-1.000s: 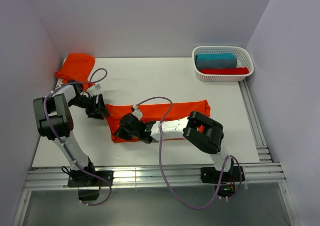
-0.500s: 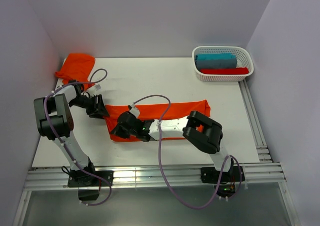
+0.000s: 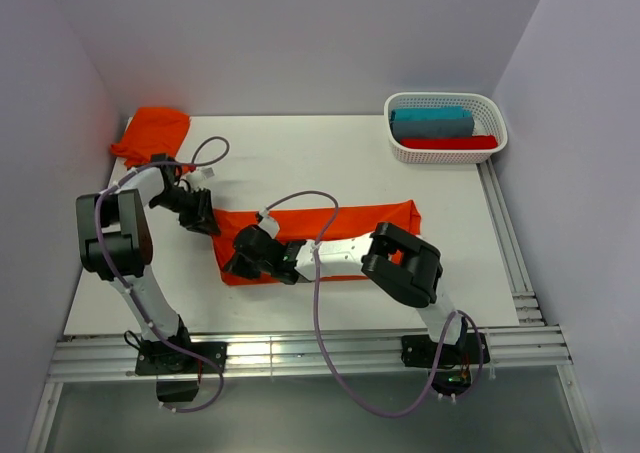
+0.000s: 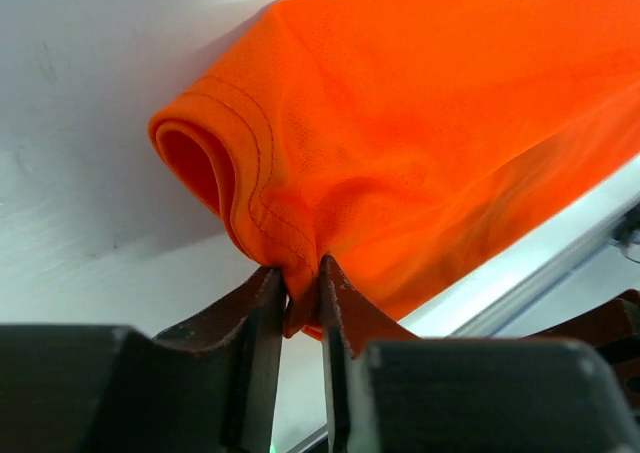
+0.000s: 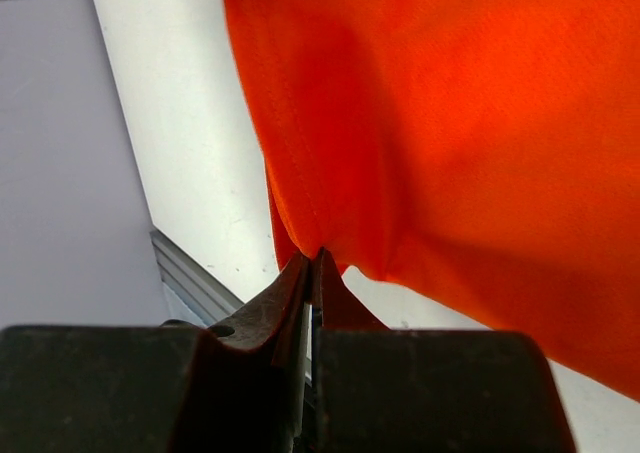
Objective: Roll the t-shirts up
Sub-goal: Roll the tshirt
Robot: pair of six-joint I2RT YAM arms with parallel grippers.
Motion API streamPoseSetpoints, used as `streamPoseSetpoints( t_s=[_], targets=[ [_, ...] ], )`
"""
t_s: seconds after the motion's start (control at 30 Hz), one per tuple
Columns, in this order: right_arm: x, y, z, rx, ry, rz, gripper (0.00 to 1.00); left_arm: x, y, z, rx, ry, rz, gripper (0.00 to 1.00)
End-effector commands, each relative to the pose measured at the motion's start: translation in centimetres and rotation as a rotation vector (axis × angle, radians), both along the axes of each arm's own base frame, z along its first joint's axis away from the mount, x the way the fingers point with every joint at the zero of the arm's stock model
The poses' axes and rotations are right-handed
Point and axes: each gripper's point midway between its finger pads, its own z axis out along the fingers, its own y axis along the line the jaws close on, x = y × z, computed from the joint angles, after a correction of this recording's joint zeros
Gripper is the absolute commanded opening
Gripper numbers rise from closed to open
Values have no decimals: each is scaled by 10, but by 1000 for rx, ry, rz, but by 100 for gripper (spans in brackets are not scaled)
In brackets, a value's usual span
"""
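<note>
Currently both claws sit at the left short end of the folded t-shirt [image 3: 370, 216]. It lies mid-surface as a long band on the white surface [image 3: 300, 158], long axis running left to right.

Left claw [image 4: 300, 278]: pressed together on a fold of hem at the band's far-left corner, with cloth bunching up out of the jaws.

Right claw [image 5: 312, 263]: pinched nearly flat on the near-left corner, a thin edge of cloth caught between the tips.

You probably cannot judge from the wrist views whether either pinch takes every layer of the fold.

Key relation: the whole band stretches away to the right of both claws. The two pinches lie near each other across the band's short width, the left one farther from the bases. The right forearm lies along the band's near edge, over the cloth.

Judgement: from here you must roll rightward along the long axis. Hold both corners level, or the roll may cone.

Second t-shirt [image 3: 152, 133]: heaped at the far-left corner, well apart. Basket [image 3: 440, 156]: far right, holding teal and red cloth.
</note>
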Motion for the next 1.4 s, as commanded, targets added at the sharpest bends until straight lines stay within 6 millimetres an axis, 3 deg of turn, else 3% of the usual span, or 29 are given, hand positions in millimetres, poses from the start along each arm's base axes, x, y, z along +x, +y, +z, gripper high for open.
streamPoseSetpoints(
  t_s=[0.0, 0.2, 0.23, 0.27, 0.47, 0.97, 1.23, 1.37],
  targets=[
    [8, 6, 12, 14, -28, -10, 0, 18, 6, 27, 104, -117, -39, 24],
    [8, -2, 5, 1, -24, -34, 0, 20, 5, 29, 255, -147, -119, 20],
    [9, -2, 7, 7, -24, -39, 0, 20, 12, 26, 302, -143, -117, 19],
    [8, -4, 4, 3, -22, -40, 0, 19, 1, 24, 325, -149, -160, 19],
    [9, -12, 0, 9, -16, -77, 0, 19, -3, 18, 466, -160, -218, 20],
    [5, -25, -13, 26, 4, -147, 0, 15, -47, 6, 568, -185, -309, 26],
    [0, -28, -13, 24, -4, -162, 0, 13, -50, -1, 646, -199, -341, 31],
    [-2, -27, -3, 20, -31, -166, 11, 10, -52, -5, 664, -201, -360, 32]
  ],
)
